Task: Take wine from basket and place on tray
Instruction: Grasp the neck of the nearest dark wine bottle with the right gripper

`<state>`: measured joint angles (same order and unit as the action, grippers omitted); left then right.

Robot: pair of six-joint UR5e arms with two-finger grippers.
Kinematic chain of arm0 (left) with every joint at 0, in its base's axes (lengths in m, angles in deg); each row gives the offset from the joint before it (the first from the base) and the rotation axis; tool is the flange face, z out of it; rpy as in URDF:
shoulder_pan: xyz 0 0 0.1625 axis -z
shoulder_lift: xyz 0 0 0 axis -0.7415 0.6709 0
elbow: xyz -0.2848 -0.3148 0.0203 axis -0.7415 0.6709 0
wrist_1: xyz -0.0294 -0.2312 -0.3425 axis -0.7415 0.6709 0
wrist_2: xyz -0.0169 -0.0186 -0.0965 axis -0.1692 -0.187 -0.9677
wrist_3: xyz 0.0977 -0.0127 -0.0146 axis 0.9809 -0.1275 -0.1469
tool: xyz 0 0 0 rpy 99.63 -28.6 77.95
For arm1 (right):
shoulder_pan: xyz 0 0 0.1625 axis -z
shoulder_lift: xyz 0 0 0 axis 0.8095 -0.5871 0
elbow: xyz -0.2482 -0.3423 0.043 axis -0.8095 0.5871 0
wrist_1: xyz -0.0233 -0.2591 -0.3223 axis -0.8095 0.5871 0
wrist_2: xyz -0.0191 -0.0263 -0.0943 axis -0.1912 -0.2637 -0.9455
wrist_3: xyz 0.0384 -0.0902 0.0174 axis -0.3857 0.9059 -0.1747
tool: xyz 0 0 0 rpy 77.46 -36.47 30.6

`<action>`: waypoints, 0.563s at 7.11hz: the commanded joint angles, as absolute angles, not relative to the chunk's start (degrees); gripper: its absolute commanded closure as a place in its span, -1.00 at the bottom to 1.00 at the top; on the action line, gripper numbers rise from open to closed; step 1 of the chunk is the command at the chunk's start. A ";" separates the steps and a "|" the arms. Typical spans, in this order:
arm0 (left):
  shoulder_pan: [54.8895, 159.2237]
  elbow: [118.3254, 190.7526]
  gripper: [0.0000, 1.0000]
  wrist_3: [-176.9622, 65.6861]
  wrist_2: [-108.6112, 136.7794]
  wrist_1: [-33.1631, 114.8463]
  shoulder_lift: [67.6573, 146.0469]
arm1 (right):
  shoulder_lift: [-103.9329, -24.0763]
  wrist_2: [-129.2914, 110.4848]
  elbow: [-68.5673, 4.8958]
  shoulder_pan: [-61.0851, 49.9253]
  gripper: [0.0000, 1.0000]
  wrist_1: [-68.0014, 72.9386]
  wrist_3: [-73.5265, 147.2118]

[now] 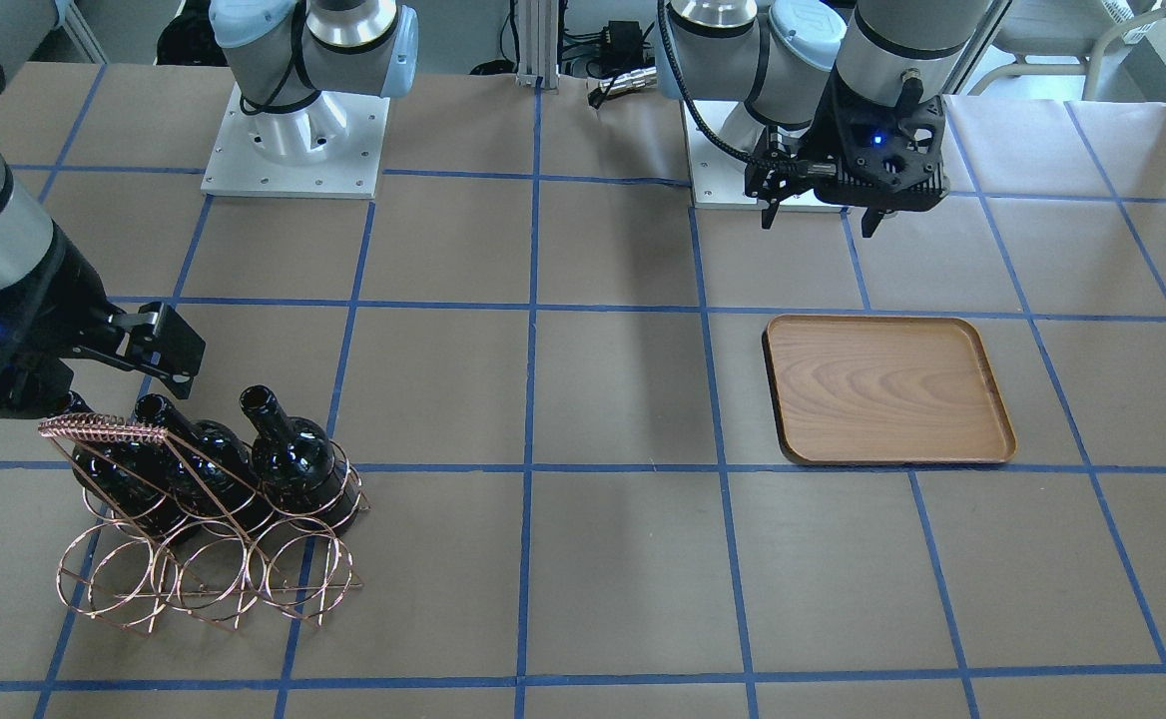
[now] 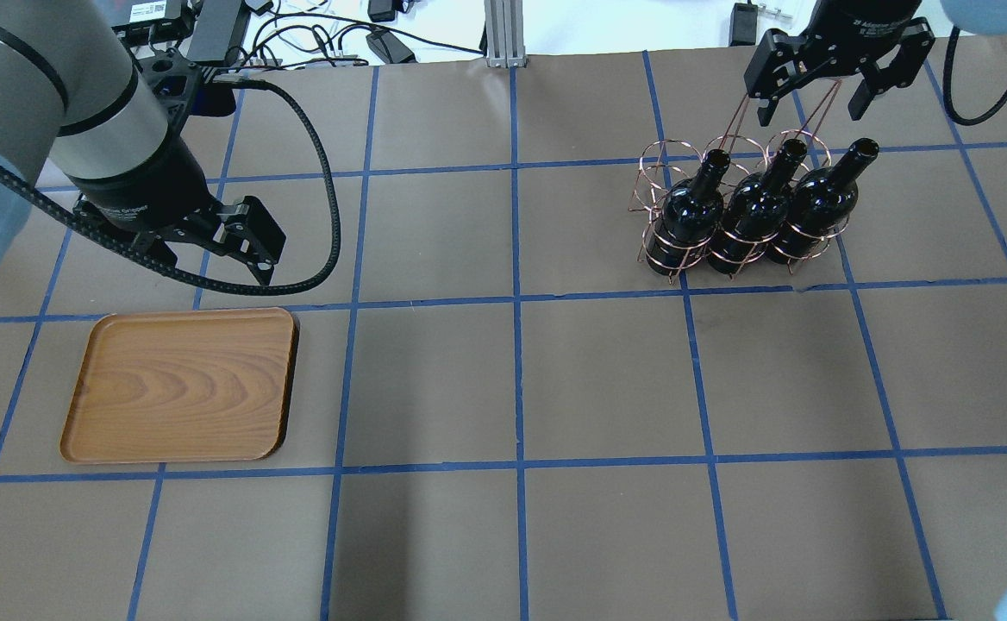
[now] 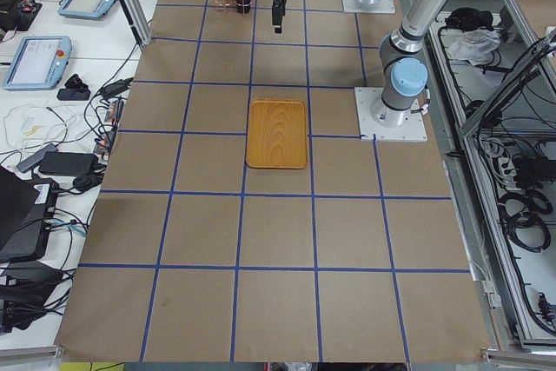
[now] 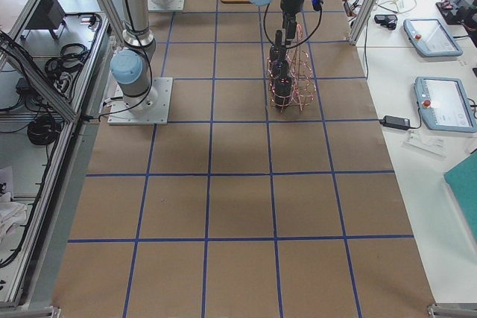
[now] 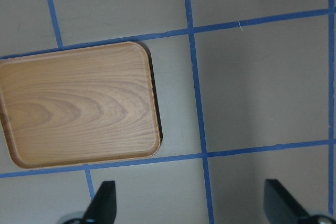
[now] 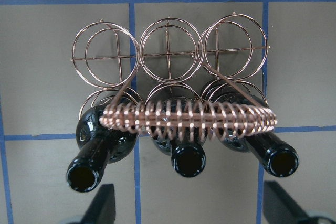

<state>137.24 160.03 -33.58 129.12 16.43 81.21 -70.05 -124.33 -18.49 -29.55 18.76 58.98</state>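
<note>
Three near-black wine bottles (image 2: 693, 211) (image 2: 758, 207) (image 2: 822, 203) stand tilted in the copper wire basket (image 2: 663, 168), in the row nearer the robot. The far row of rings is empty. My right gripper (image 2: 814, 105) is open and empty, just above the basket's coiled handle (image 6: 189, 119). In the right wrist view the three bottle mouths (image 6: 188, 161) lie between and just ahead of its fingertips (image 6: 105, 203). The brown wooden tray (image 2: 180, 384) lies flat with nothing on it. My left gripper (image 2: 215, 254) is open and empty, hovering high up near the tray.
The table is brown paper with a blue tape grid. The two arm bases (image 1: 293, 140) (image 1: 733, 150) stand at the robot's side of the table. Cables and boxes (image 2: 297, 34) lie beyond the table's far edge. Tablets (image 4: 440, 106) sit on a side bench.
</note>
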 commanded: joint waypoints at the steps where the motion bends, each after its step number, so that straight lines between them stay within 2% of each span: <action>1: 137.16 159.98 -1.00 -33.96 128.70 16.67 80.67 | -68.81 -124.36 -23.89 -29.36 -0.93 22.72 58.71; 2: 137.24 159.99 -1.00 -33.79 128.52 16.41 80.75 | -68.82 -124.45 -25.05 -29.53 -0.87 23.54 59.05; 3: 137.16 159.99 -1.00 -33.61 128.69 16.41 80.75 | -68.73 -124.45 -25.06 -29.53 -0.56 24.15 59.93; 4: 137.16 160.07 -1.00 -33.53 128.95 16.32 80.84 | -68.73 -124.36 -25.06 -29.53 -0.05 24.42 60.11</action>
<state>137.18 160.00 -33.65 128.73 16.40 80.78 -68.78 -124.42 -24.80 -29.50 23.82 59.67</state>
